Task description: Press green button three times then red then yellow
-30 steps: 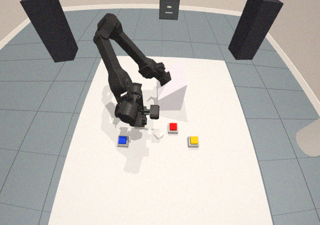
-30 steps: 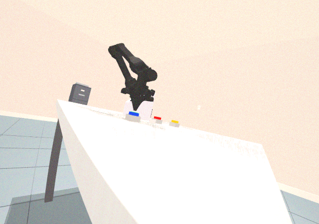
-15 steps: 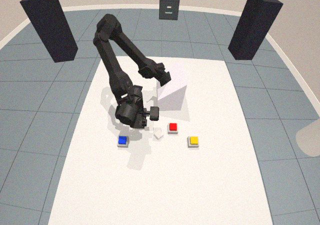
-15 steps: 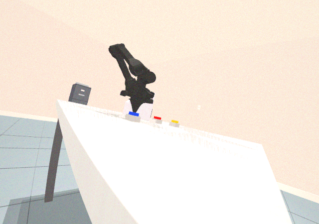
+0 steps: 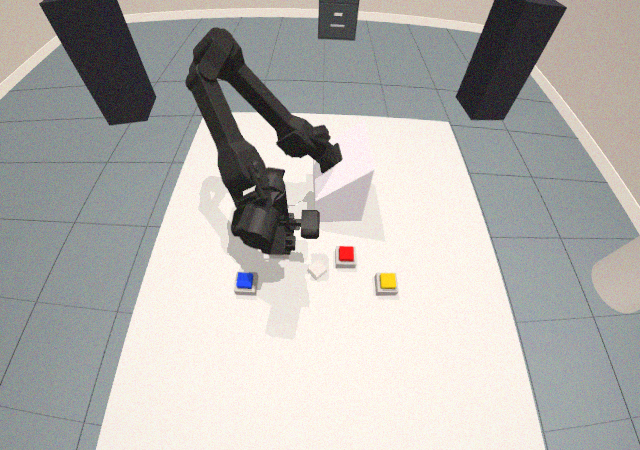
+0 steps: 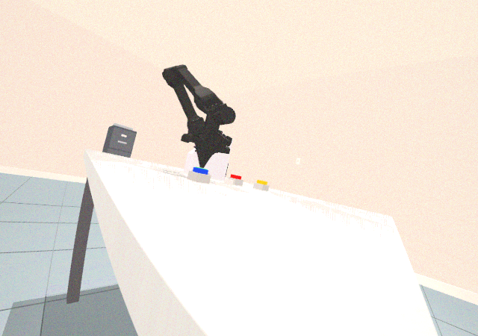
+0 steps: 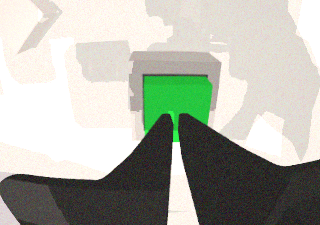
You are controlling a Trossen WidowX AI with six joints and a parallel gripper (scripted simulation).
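Pincer (image 7: 174,120) fingers together, nothing between them; tips form one blunt point over about the middle of the green button (image 7: 178,100) in wrist view. Looks like contact or very nearly so, but can't tell from this angle if the cap is depressed. In top view the wrist body covers the green button entirely, so wrist cam is the only check on it.

Green button: square cap in grey housing, directly under the tips, on the worktop (image 5: 361,357) between blue button (image 5: 244,280) and red button (image 5: 345,253), slightly further back toward the arm base.

Doing this press well, imo:
- Tips are at about the cap's centre. Keep them there so force lands mid-cap; an off-centre push could slip off onto the housing.
- Drive straight down till it bottoms out, then lift clear enough for full spring-back. Needs 3 distinct presses, so each release must be clean.
- Keep fingers together; a single point is easier to aim.

Outward: small white block (image 5: 317,268) lies just beside the red button, near the wrist's right side. Don't brush it when moving to red. Blue button is close on the other side, must stay unpressed. Yellow button (image 5: 387,280) is further right, apart from the rest. Larger pale block (image 5: 343,176) sits behind, near the arm's elbow link.
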